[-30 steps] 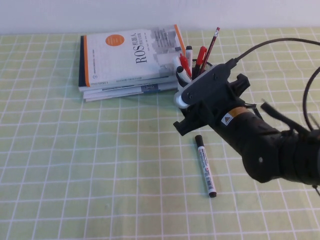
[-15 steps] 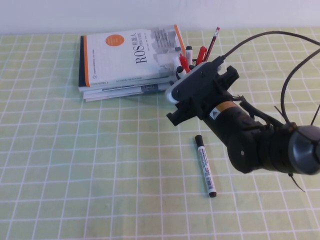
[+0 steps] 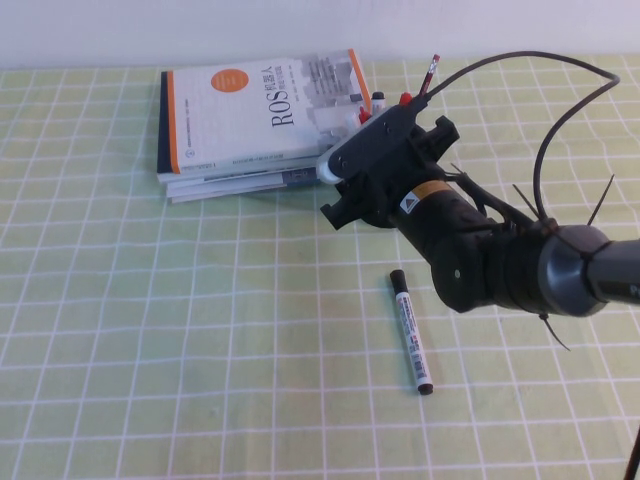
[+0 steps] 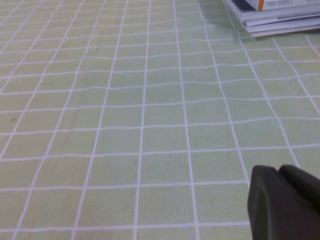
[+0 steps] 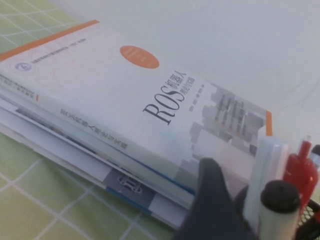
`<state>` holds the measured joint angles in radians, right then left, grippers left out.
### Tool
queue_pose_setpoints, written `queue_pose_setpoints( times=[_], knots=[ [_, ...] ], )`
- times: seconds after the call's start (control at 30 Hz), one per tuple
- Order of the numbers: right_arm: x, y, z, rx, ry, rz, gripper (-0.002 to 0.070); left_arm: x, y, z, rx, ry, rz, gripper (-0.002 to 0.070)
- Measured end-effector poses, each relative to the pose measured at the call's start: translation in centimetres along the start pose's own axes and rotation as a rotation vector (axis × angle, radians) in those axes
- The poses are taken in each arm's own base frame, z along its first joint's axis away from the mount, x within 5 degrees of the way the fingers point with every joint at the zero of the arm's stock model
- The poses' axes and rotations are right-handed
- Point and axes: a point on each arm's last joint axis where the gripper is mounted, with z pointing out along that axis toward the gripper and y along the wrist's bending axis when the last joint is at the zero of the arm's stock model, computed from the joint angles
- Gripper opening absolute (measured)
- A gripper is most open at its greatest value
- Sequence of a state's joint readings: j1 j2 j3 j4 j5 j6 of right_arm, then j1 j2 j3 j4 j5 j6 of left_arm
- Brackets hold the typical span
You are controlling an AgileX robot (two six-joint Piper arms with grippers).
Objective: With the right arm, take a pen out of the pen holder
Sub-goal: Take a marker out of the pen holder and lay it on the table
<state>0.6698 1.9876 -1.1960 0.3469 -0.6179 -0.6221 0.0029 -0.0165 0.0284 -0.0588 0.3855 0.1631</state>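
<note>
The checked cloth [image 3: 120, 330] covered the table, with a stack of books [image 3: 255, 115] at the back. The right gripper [image 3: 345, 200] hung just beside the books, jaws wide and empty. It hid nearly all of the holder [image 5: 311, 227]; only tips of pens [image 3: 406, 99] showed behind it. A marker [image 3: 411, 333] lay loose nearby. The left gripper [image 4: 285, 205] was a cut-off dark corner over bare cloth, its state untellable.

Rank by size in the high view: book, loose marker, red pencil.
1. Book, largest.
2. Marker, next.
3. Pencil, smallest, though only its top shows.
Right gripper open by the pens; left gripper over the cloth.
</note>
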Motion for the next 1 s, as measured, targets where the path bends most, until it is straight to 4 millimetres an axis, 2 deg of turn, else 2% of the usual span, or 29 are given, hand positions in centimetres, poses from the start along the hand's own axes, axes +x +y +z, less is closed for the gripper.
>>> queue_pose_setpoints(
  times=[0.23, 0.53, 1.0],
  knots=[
    [0.59, -0.15, 0.89, 0.002, 0.025, 0.011, 0.0364, 0.0, 0.0, 0.0, 0.0, 0.0, 0.0, -0.0005],
    [0.67, -0.51, 0.97, 0.013, 0.03, 0.02, 0.0247, 0.0, 0.0, 0.0, 0.0, 0.0, 0.0, -0.0005],
    [0.82, -0.6, 1.01, 0.016, 0.035, -0.001, 0.0209, 0.0, 0.0, 0.0, 0.0, 0.0, 0.0, -0.0005]
  ],
)
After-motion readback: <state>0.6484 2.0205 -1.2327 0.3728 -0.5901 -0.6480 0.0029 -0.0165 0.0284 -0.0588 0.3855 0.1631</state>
